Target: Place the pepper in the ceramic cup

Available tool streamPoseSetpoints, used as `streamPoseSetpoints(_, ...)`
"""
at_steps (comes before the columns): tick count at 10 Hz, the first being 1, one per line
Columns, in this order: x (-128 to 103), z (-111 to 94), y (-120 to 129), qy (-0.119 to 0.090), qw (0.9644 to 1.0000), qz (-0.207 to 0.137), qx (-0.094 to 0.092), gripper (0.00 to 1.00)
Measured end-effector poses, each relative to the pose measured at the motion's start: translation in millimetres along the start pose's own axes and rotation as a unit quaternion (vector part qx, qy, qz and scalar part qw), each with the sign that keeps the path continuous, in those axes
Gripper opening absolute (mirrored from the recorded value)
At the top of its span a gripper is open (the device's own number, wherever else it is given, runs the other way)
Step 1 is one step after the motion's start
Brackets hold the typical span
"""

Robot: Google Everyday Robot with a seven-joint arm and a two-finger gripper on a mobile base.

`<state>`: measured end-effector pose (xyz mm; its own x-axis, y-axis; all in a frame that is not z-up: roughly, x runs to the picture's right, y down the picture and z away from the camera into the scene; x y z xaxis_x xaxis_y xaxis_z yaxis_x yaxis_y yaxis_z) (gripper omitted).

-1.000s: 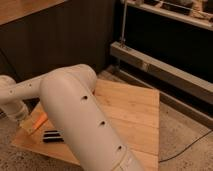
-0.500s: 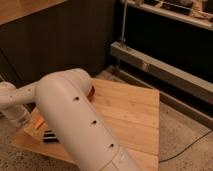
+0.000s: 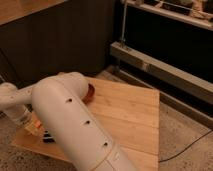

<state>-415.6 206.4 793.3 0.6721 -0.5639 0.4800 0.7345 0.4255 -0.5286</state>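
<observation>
Pepper (image 3: 36, 120) at the counter's left end, just beside the unclenched gripper (image 3: 23, 117).

The gripper hangs low over the left end of the wooden counter (image 3: 131, 116), its fingers spread and holding nothing. Only a small bright-orange patch of the pepper shows right beside it, so its long axis and which way it points cannot be told. A small dark object (image 3: 48, 136) lies just past it, against the thick white arm (image 3: 70, 120). Behind the arm's elbow sits a reddish-brown bowl (image 3: 90, 93), mostly hidden, so its contents cannot be made out.
</observation>
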Motion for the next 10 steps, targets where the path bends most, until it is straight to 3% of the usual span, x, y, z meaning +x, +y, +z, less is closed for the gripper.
streamPoseSetpoints(10,1.0,16.9,-4.3,-0.01,0.9999,-0.007,-0.007,0.65)
